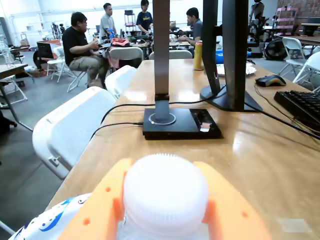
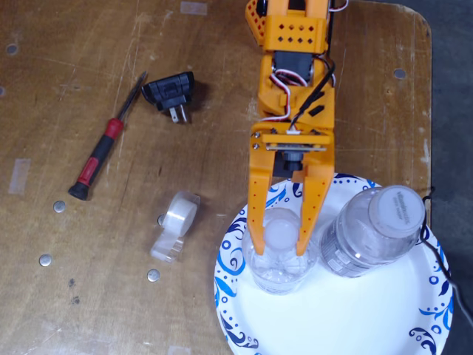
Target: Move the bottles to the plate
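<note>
Two clear bottles stand upright on the white plate (image 2: 355, 318) with blue swirls on its rim. My orange gripper (image 2: 278, 248) reaches down from the top of the fixed view and is shut on the left bottle (image 2: 277, 279) at its white cap. The second bottle (image 2: 380, 225) stands free just to the right, close to my gripper. In the wrist view the ribbed cap of the held bottle (image 1: 165, 200) fills the bottom centre, with the gripper (image 1: 162, 167) fingers pressed against both its sides. A bit of the plate (image 1: 45, 222) rim shows at bottom left.
Left of the plate lie a clear tape roll (image 2: 177, 222), a red-handled screwdriver (image 2: 100, 155) and a black plug adapter (image 2: 170, 92). The table edge runs close on the right. The wrist view shows monitor stands (image 1: 162, 75), a keyboard (image 1: 302, 105) and white chairs (image 1: 70, 130).
</note>
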You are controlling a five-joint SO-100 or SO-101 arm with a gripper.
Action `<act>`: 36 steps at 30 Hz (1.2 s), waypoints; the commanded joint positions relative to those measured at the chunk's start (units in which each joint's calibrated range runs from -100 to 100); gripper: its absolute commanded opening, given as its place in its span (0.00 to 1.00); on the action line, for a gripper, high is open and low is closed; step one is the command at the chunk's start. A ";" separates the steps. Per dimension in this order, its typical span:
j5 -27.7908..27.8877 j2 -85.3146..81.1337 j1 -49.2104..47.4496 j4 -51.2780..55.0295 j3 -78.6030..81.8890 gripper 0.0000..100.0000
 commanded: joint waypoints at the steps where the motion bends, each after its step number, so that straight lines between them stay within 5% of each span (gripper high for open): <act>1: 0.11 -0.87 0.36 -0.04 -0.10 0.06; 12: 0.27 -15.29 -0.72 0.83 8.01 0.37; 31: -0.20 -32.49 0.57 0.92 22.96 0.36; 36: 0.21 -41.85 5.10 0.92 32.96 0.17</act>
